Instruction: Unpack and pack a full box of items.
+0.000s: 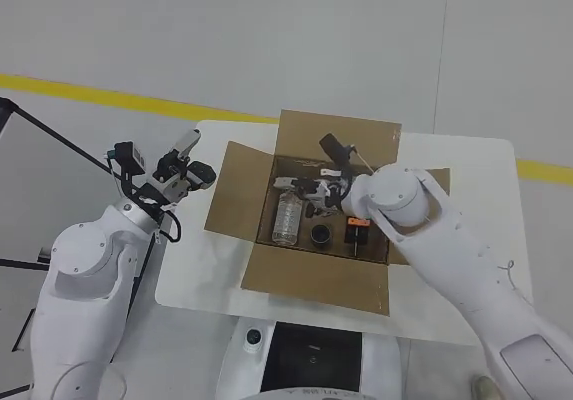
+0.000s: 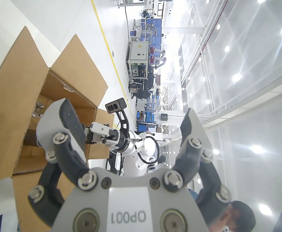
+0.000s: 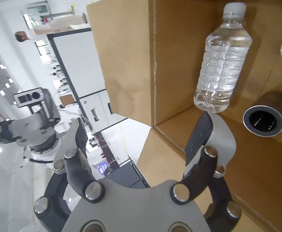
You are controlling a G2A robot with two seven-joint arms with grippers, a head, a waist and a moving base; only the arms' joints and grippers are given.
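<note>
Working outward from my side, I first meet the box [image 1: 311, 275], which stands open on the white table [image 1: 466, 170] with all four flaps folded out. Every item I can make out lies inside it. The water bottle [image 1: 286, 215] is on its side along the left wall. The black cylinder [image 1: 321, 236] is just beside the bottle's base, with its open end towards me, and an orange-and-black piece [image 1: 356, 228] sits to the right of that.

From this I judge that the unpacking has hardly begun, or else the packing is at its very end. I cannot tell which from here. If it is the start, the whole load has yet to come out and go back in.

Farther in, the right gripper [image 1: 291, 185] is down inside the box near its far side. In its wrist view the right gripper [image 3: 142, 121] is spread wide and empty. One fingertip [image 3: 203, 126] sits close to the base of the water bottle [image 3: 222, 71], though I cannot confirm contact, and the black cylinder [image 3: 264, 119] lies off to the side.

The left gripper [image 1: 191, 160] hangs outside the box, beyond its left flap. Its own view shows the left gripper [image 2: 126, 107] spread wide too, carrying nothing and touching nothing.
</note>
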